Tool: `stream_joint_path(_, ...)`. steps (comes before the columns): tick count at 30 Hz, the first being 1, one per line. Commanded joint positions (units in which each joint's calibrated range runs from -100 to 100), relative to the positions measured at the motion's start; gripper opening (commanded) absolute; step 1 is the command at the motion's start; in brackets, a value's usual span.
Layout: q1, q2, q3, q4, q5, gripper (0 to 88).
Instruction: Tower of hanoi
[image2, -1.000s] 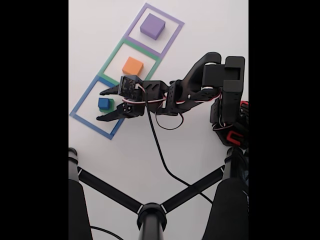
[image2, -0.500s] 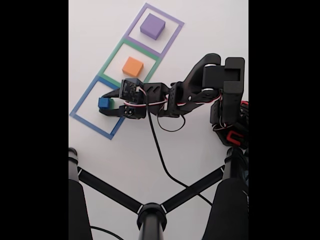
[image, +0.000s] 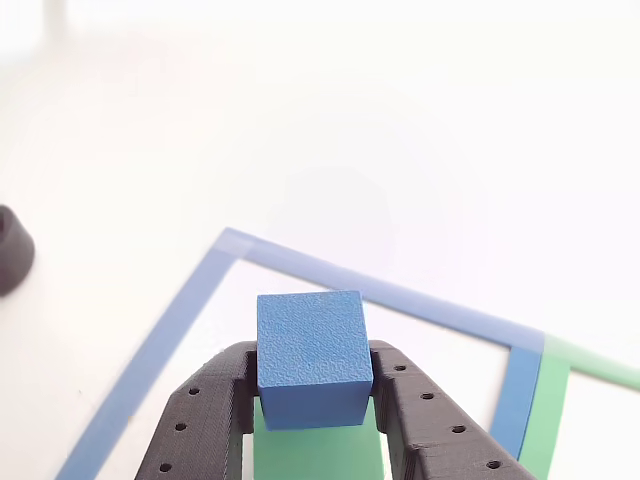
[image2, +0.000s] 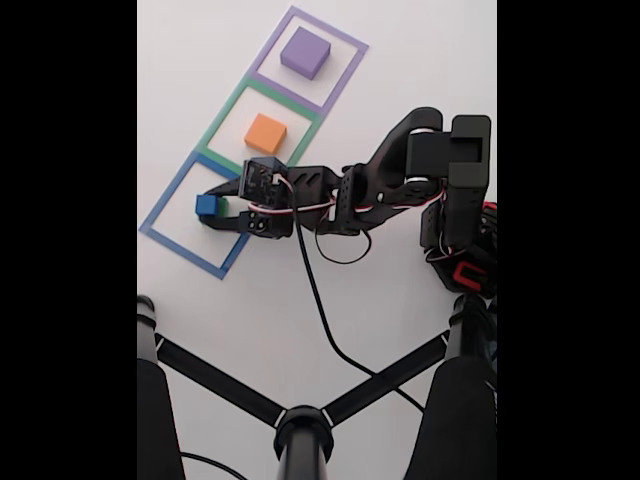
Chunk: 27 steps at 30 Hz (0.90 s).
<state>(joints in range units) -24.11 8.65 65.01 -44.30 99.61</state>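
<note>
blue cube (image: 312, 358): matte, finely textured, smallest block | seated on the green cube (image: 318, 452) inside the blue taped outline (image2: 160, 234) on the tabletop (image2: 400, 90) | faces squared to the gripper (image: 313, 385); no long axis | black fingers (image: 205, 420) clamped on its two sides

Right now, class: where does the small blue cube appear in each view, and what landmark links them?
Other view: blue cube bottom centre, clamped by the tool.
Fixed view: blue cube left of centre, at the tool tips.
Shared landmark: blue taped outline.
</note>
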Motion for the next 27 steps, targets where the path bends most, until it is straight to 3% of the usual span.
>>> stream_joint_path(1,-0.2,-9.2,-1.1,5.7,0.4,4.7)
stream_joint_path(5,0.8,-19.4,-3.4,18.9,0.4,4.6)
stream_joint_path(13,5.8,-39.4,-19.6,64.4,0.4,4.5)
stream_joint_path(18,11.0,-42.9,-37.6,92.0,0.4,4.5)
stream_joint_path(27,19.1,-41.9,-70.1,124.3,0.4,4.4)
